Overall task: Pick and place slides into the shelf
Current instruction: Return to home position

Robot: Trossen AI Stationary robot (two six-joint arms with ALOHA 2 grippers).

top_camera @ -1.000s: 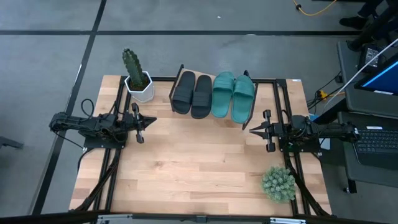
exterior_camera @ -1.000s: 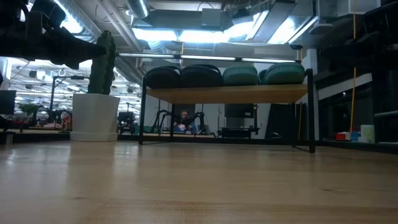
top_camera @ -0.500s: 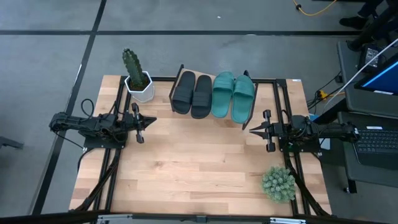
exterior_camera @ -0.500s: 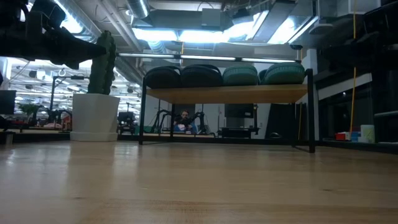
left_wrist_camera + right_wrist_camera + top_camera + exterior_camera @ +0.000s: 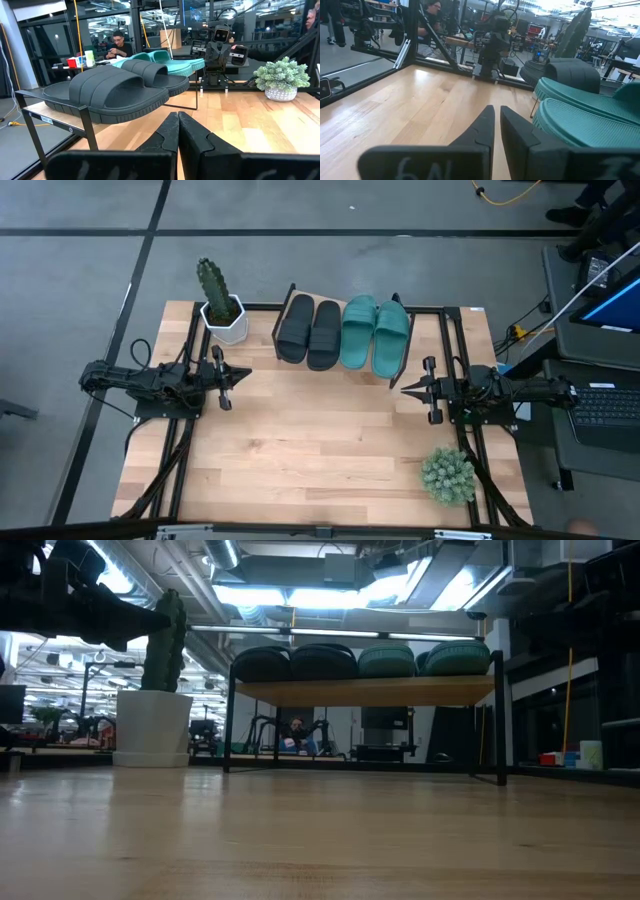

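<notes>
Seeing nothing move since a second ago, you have all four slides (image 5: 342, 332) on the shelf (image 5: 365, 690) at 12 o'clock, with the left tool (image 5: 247, 374) and right tool (image 5: 404, 388) closed and empty.

A: How many slides are you counting?
B: I'm counting four: two black slides (image 5: 296, 328) and two teal slides (image 5: 358, 330), all lying on one shelf (image 5: 365, 691).
A: And plants?
B: Two are standing on the one table (image 5: 320, 450): one cactus (image 5: 213, 283) in a white pot, one bushy plant (image 5: 447, 475).
A: Arms?
B: Two are showing, the left gripper (image 5: 245, 374) and the right gripper (image 5: 405, 388), each carrying two fingers.
</notes>
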